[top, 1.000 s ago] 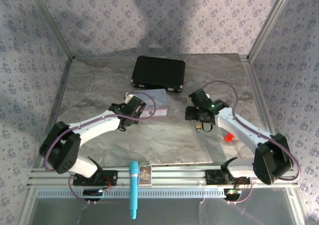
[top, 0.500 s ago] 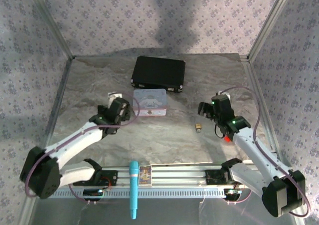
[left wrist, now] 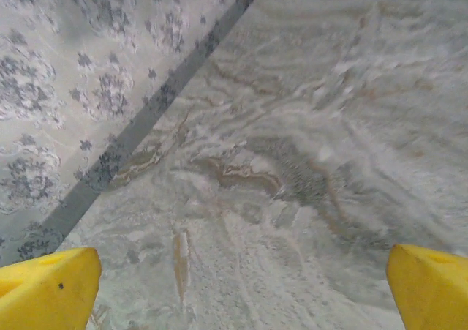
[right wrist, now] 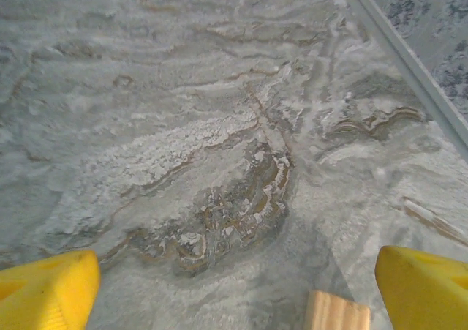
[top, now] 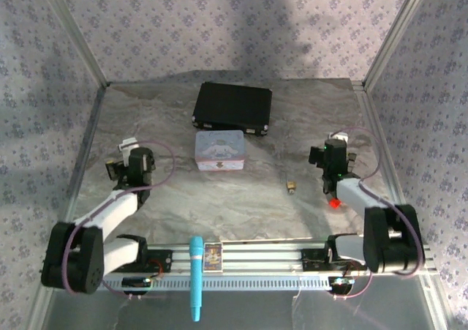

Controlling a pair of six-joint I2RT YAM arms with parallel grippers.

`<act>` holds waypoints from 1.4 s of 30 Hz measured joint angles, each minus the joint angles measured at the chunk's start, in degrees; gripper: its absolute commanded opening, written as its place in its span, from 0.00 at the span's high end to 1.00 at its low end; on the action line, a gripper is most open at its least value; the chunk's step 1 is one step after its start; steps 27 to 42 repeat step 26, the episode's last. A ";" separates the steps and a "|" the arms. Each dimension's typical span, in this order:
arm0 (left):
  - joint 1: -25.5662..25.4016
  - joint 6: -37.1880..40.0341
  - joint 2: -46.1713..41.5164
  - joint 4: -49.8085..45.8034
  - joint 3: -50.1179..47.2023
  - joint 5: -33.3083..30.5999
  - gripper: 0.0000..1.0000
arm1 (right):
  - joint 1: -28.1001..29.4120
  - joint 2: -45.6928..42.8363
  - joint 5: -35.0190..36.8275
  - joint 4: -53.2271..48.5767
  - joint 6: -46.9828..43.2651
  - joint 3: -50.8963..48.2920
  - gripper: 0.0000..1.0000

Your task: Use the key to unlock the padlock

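The padlock (top: 291,186) lies flat on the marbled tabletop (top: 241,202), a little right of centre and apart from everything else. Nothing grips or touches it. Whether the key is with it is too small to tell.

At about 10 o'clock from the padlock sits a pastel tin (top: 219,150). Beyond that, at 11 o'clock and well apart, is a black case (top: 232,103). A small red piece (top: 336,203) rests near the padlock at 4 o'clock, just beside the right arm (top: 357,192).

The right jaws hang over bare tabletop at 2 o'clock from the padlock, close to the right-hand frame. In the right wrist view their yellow fingertips (right wrist: 45,290) sit at opposite lower corners, so these jaws are wide and hold nothing. A pale wooden piece (right wrist: 335,314) shows at the bottom edge between them, nearer the right one.

The left arm (top: 110,209) is folded back far out at 9 o'clock, near the left wall. In the left wrist view its yellow fingertips (left wrist: 45,290) are likewise spread to both corners over bare tabletop, wide and empty.

At 7 o'clock, on the near rail (top: 263,260), lie a blue stick-shaped object (top: 196,275) and a small card (top: 212,256).
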 measured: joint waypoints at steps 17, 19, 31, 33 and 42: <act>8.04 5.92 21.49 29.18 -0.94 26.36 0.00 | -4.85 12.61 -9.84 26.91 -6.56 -4.98 0.01; 8.07 6.23 21.49 29.81 -0.92 27.47 0.00 | -4.83 12.61 -10.40 27.61 -6.58 -4.98 0.01; 8.04 6.54 21.46 30.88 -0.92 28.79 0.00 | -4.85 12.61 -11.17 28.13 -6.56 -4.98 0.01; 8.04 6.54 21.46 30.88 -0.92 28.79 0.00 | -4.85 12.61 -11.17 28.13 -6.56 -4.98 0.01; 8.04 6.54 21.46 30.88 -0.92 28.79 0.00 | -4.85 12.61 -11.17 28.13 -6.56 -4.98 0.01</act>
